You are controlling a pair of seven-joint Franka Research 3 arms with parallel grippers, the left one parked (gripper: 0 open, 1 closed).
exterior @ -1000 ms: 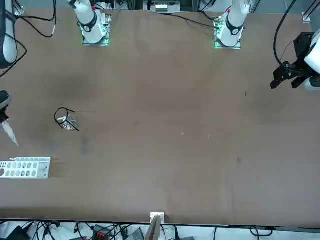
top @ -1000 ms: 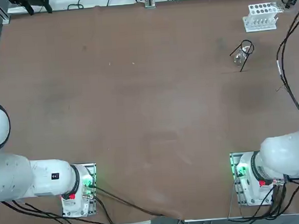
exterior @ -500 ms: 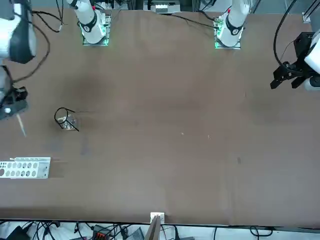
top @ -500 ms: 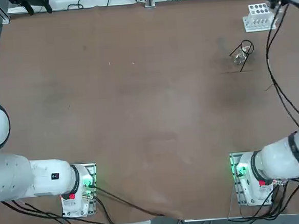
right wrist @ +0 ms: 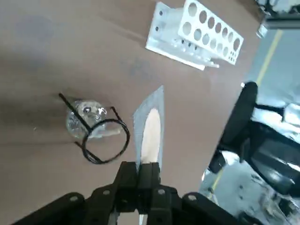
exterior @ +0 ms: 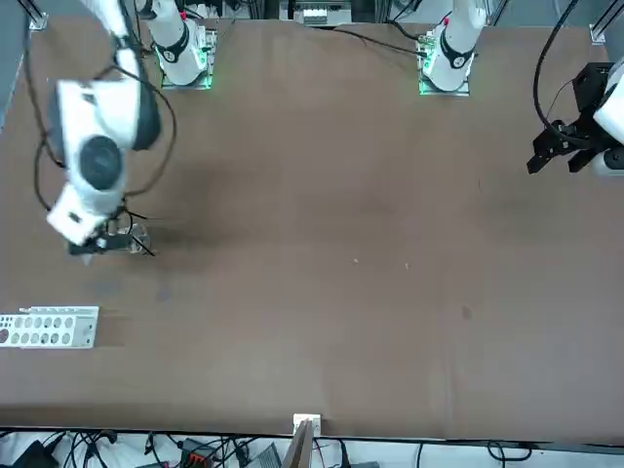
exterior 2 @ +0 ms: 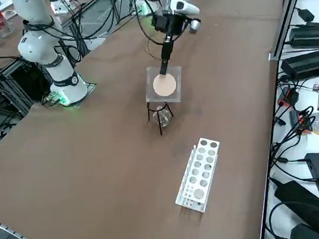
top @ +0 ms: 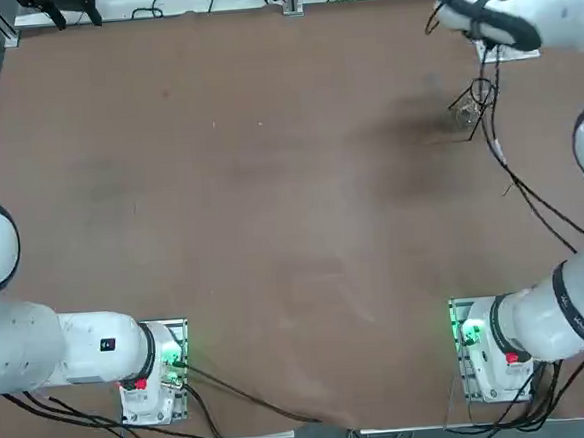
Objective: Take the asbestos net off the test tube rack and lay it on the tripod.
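The bench [exterior 2: 123, 154] is brown. The asbestos net [exterior 2: 173, 86] is grey with 1 pale peach circle. The tripod [right wrist: 126, 136] is black. The test tube rack [exterior 2: 199, 174] is white with rows of round holes.

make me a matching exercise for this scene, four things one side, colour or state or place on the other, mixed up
1. asbestos net
2. right gripper
3. tripod
4. test tube rack

A. white, with rows of round holes
B. thin and black, glass piece among its legs
C. shut on the mesh
D. square, with a pale round disc

1-D, 2-C, 3-B, 4-A
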